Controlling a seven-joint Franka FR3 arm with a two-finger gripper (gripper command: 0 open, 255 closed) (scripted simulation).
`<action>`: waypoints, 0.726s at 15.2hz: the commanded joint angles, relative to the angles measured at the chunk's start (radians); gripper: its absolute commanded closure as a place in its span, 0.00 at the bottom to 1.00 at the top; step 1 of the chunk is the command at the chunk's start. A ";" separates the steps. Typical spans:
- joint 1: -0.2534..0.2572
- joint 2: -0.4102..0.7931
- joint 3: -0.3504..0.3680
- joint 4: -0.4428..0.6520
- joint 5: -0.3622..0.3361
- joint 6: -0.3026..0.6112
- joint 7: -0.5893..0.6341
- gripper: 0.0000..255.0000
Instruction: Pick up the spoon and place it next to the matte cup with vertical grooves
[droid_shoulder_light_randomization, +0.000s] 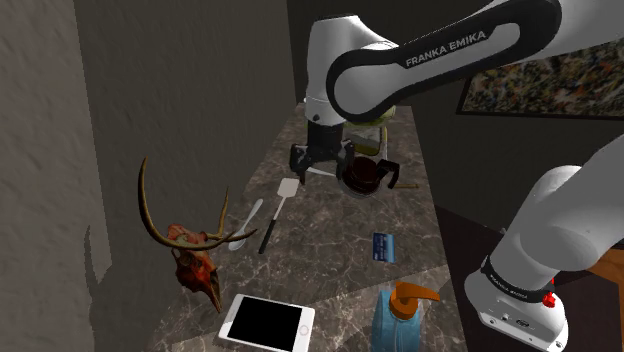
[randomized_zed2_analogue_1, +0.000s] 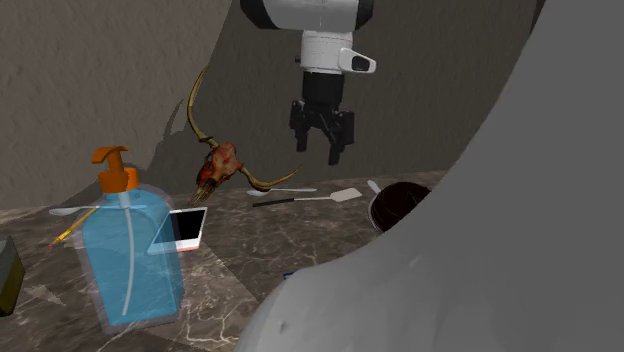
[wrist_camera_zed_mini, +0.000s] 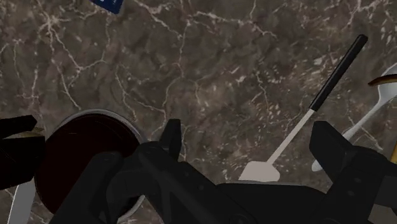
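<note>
- The all-black two-finger end effector (randomized_zed2_analogue_1: 320, 152) hangs well above the dark veined marble worktop (wrist_camera_zed_mini: 191, 63). Its fingers (wrist_camera_zed_mini: 331, 146) stand apart and grasp nothing.
- The task's thing, a slim white spoon (droid_shoulder_light_randomization: 247, 222), lies flat on the worktop. It is not under the end effector but to one side of it, beyond the outer finger.
- On the opposite side of the end effector stands a dark round coffee pot with a grey rim (wrist_camera_zed_mini: 89, 159). So the spoon and this pot lie on two different sides of the hand.
- Directly below the open gap is not the spoon but the white blade of a spatula with a long black handle (wrist_camera_zed_mini: 259, 170). The spatula lies between the end effector's centre and the spoon, near the spoon but apart from it.
- The long axis of the spoon runs almost parallel to the spatula, slanted to the line that joins the two fingers. Its handle end is nearer to the end effector. Its bowl end is farther and lies close to a reddish animal skull with long curved antlers (droid_shoulder_light_randomization: 195, 262).
- In my judgement the coming move needs a sideways shift past the spatula, away from the pot. It also needs a turn of the wrist so that the fingers close across the spoon's handle, and only then the descent.
</note>
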 joint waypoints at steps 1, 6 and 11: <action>-0.007 0.082 0.036 0.038 -0.009 0.048 0.089 0.00; -0.015 0.290 0.089 0.166 -0.073 0.128 0.298 0.00; 0.016 0.503 0.092 0.328 -0.163 0.177 0.502 0.00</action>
